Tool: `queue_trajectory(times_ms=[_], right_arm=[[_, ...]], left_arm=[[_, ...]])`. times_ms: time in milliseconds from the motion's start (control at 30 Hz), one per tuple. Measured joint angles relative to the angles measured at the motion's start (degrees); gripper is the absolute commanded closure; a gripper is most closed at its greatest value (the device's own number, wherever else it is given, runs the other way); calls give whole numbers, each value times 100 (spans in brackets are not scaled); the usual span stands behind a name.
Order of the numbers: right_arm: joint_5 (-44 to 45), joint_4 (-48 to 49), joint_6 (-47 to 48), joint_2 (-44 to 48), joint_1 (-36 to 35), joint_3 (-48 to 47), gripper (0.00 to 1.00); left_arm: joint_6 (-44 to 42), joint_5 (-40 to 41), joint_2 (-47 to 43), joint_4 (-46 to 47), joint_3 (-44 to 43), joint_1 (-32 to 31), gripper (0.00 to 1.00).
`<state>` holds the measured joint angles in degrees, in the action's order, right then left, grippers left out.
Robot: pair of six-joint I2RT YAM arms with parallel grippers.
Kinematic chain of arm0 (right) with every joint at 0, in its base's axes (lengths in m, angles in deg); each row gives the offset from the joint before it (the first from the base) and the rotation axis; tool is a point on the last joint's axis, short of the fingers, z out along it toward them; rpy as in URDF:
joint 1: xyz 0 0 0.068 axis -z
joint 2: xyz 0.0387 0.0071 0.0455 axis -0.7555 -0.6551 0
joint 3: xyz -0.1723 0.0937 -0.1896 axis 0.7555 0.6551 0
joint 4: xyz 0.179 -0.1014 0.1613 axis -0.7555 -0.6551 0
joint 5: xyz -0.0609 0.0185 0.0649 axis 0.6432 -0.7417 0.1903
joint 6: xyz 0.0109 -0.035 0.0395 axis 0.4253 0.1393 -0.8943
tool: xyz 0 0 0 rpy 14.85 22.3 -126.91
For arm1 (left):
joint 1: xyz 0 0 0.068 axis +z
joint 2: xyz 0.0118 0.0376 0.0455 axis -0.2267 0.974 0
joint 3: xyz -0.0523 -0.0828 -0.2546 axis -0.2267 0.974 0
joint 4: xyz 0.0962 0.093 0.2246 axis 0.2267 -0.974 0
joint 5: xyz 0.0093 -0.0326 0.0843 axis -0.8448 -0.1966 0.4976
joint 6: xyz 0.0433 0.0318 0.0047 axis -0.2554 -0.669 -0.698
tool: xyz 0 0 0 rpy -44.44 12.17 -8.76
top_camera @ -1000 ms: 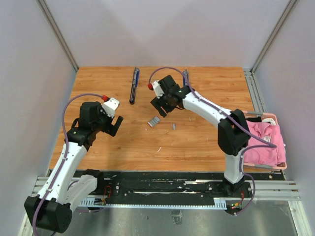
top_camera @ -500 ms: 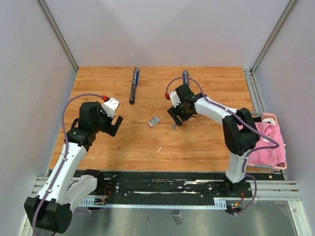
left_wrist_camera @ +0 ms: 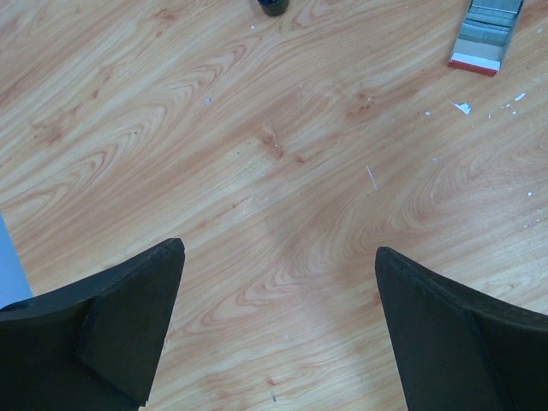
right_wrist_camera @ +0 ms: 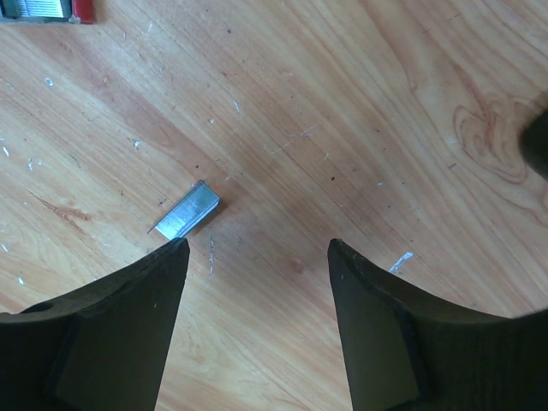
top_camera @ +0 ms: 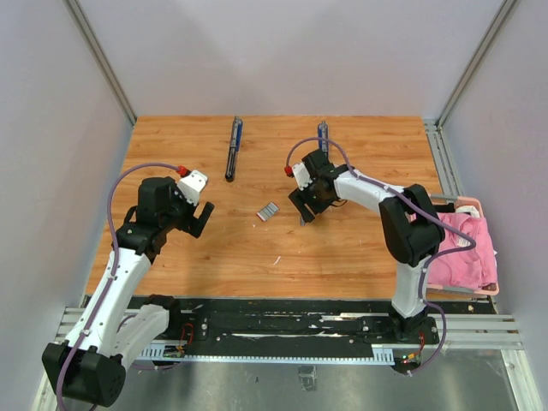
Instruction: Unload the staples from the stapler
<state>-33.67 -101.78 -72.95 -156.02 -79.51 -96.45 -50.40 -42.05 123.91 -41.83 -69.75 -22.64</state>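
Because the staples (right_wrist_camera: 188,211) lie loose on the table (right_wrist_camera: 368,94) — out of a stapler (top_camera: 233,147), it seems — the right gripper (right_wrist_camera: 257,248) hangs just over them, jaws open and empty, placed for a pickup. The left gripper (left_wrist_camera: 278,253) waits apart, jaws wide, holding nothing. On the red-edged box (left_wrist_camera: 486,34) no writing reads.
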Motion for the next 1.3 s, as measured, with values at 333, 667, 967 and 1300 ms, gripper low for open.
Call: queue_trajectory(times_ms=[333, 667, 967, 1300], right_arm=[[-72, 2, -81, -81, 0, -11, 34], [-81, 7, -105, -76, 0, -59, 35], [-52, 26, -116, -87, 0, -70, 35], [118, -24, -103, -221, -2, -162, 35]], left_arm=[[0, 0, 0, 0, 0, 0, 2], [0, 0, 0, 0, 0, 0, 2], [0, 0, 0, 0, 0, 0, 2], [0, -2, -11, 0, 0, 0, 2]])
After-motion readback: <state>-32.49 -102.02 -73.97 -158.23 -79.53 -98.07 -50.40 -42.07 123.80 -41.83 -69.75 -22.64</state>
